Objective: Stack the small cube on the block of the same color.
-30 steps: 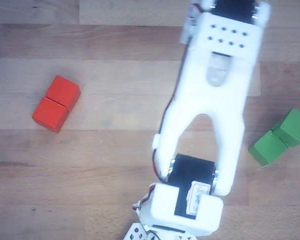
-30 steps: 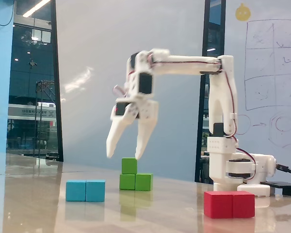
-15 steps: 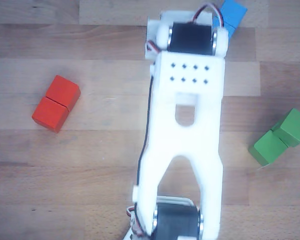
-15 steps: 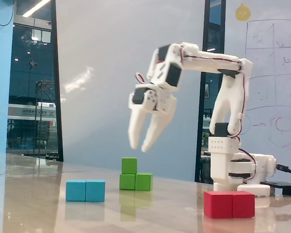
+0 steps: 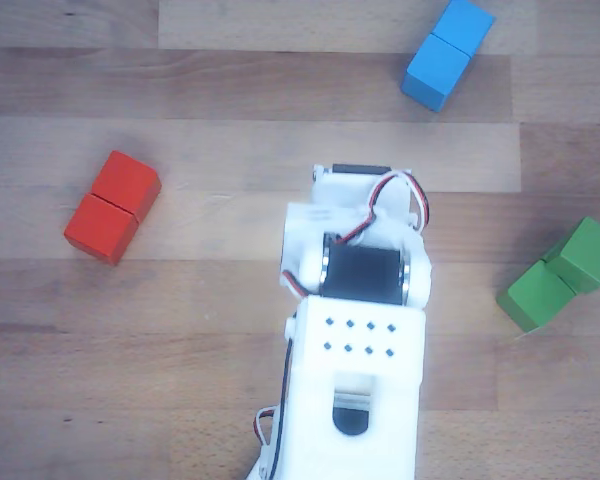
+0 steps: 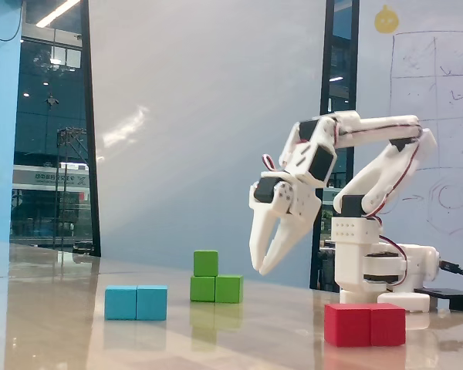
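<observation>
The small green cube (image 6: 205, 263) sits upright on the left half of the green two-cube block (image 6: 217, 289). In the other view, seen from above, the cube (image 5: 588, 252) covers the far half of the block (image 5: 535, 295) at the right edge. My gripper (image 6: 260, 270) hangs in the air to the right of the green stack, clear of it, pointing down. Its jaws are shut and hold nothing. In the other view the white arm (image 5: 360, 330) hides the gripper.
A blue two-cube block (image 6: 136, 303) lies left of the green stack; in the other view it (image 5: 447, 53) is at the top. A red two-cube block (image 6: 365, 324) lies near the arm's base (image 6: 378, 270); in the other view it (image 5: 112, 206) is at the left.
</observation>
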You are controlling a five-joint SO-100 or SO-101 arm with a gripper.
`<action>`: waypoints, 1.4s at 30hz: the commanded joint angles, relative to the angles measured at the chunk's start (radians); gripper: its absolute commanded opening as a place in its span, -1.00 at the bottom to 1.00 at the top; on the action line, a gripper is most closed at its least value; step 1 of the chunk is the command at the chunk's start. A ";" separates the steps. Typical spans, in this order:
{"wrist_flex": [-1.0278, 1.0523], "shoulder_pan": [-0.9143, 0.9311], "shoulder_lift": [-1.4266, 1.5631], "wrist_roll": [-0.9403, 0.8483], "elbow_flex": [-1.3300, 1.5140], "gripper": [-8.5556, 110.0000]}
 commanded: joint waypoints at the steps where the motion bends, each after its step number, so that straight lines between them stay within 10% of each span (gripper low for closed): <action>1: -0.067 -0.003 0.184 0.003 0.109 -0.86; 21: 0.328 -0.003 0.937 0.012 0.373 -0.85; 42: 0.383 -0.002 0.948 0.015 0.368 -0.86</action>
